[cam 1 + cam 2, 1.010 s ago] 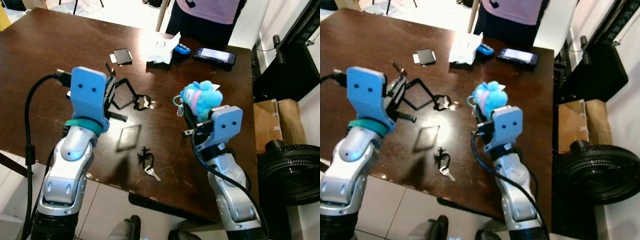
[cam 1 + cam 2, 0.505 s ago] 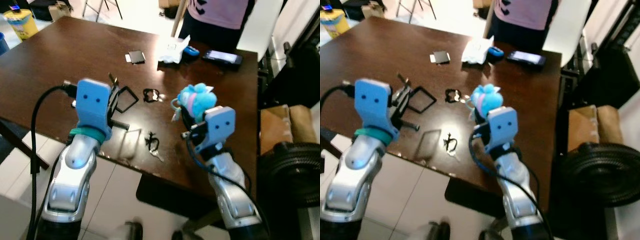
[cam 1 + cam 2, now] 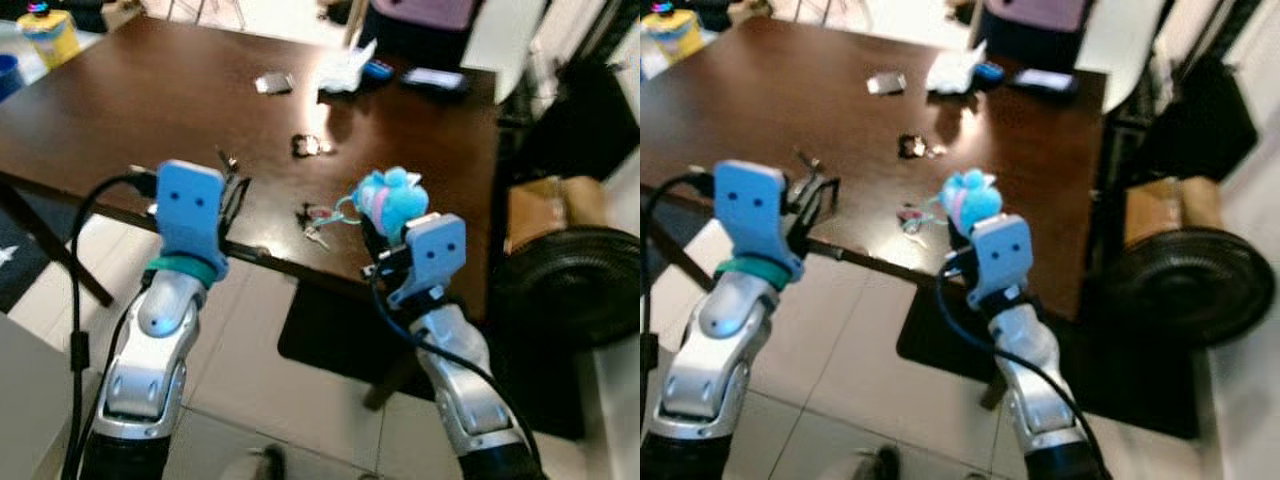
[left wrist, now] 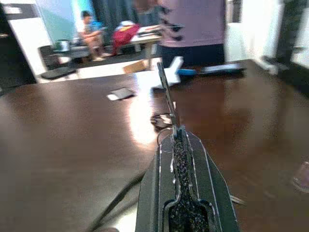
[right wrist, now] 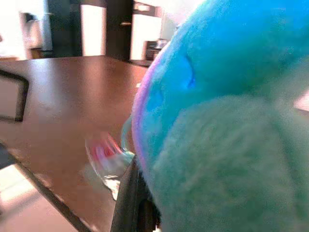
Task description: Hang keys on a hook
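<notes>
I have the right gripper (image 3: 385, 235) closed on the blue plush keychain (image 3: 390, 199), held over the table's (image 3: 130, 110) near edge with its key ring (image 3: 322, 216) dangling leftward. My left gripper (image 3: 232, 190) pinches a black wire hook (image 4: 167, 94), upright, just left of the keys.

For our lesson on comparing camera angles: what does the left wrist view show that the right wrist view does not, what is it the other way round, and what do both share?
The left wrist view looks along the shut fingers of the left gripper across the table to a dark flat card, a small dark key bunch, a phone and a person in a purple top standing at the far edge. The right wrist view sits close against a blue plush toy held in the right gripper, with a blurred ring sticking out to its left. Both show the brown table.
</notes>
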Controlling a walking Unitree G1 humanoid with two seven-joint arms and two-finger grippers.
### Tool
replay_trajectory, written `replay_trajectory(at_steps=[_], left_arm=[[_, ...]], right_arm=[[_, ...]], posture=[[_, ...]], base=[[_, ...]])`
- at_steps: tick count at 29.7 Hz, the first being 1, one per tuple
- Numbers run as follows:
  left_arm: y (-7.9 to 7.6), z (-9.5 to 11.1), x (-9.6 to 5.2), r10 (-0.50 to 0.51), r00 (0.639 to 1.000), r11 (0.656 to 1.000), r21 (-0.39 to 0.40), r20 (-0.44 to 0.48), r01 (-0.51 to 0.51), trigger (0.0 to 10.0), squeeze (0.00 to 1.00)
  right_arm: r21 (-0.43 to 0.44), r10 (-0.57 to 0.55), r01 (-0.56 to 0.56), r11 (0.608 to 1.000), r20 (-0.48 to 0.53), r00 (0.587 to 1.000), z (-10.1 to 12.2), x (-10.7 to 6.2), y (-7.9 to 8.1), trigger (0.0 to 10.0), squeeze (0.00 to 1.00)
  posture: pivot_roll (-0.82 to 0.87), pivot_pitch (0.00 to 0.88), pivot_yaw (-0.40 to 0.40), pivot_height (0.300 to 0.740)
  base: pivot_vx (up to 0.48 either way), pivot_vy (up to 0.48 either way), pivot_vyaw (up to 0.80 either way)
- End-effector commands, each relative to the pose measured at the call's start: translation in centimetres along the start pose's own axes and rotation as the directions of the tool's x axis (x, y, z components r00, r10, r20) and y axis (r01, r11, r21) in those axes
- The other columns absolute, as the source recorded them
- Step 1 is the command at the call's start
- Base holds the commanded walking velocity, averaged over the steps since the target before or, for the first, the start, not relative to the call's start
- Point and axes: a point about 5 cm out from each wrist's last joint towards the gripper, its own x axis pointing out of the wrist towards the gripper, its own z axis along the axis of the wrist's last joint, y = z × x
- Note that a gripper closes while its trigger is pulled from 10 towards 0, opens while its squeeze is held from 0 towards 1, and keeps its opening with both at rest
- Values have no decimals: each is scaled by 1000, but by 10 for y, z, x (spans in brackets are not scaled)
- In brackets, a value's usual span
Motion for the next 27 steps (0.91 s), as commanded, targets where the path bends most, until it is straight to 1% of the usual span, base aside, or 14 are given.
replay_trajectory(at_steps=[1,13,16,27], left_arm=[[3,-6,-3,14,1000,1000,19,-21,-14,10000,0],[3,-7,-2,21,1000,1000,15,-22,-20,10000,0],[2,-8,-2,21,999,1000,16,-24,-21,10000,0],[0,-7,1,24,999,1000,8,-45,-23,10000,0]], right_arm=[[0,14,-14,1000,-4,1000,-2,0,5,10000,0],[-43,35,-34,998,24,999,3,4,6,10000,0],[-50,37,-36,998,24,999,3,5,6,10000,0],[-45,31,-29,999,37,999,5,7,6,10000,0]], posture=[[54,35,62,740],[60,33,53,740],[60,33,53,740],[59,31,57,740]], base=[[-334,0,0],[-323,0,0],[0,0,0],[0,0,800]])
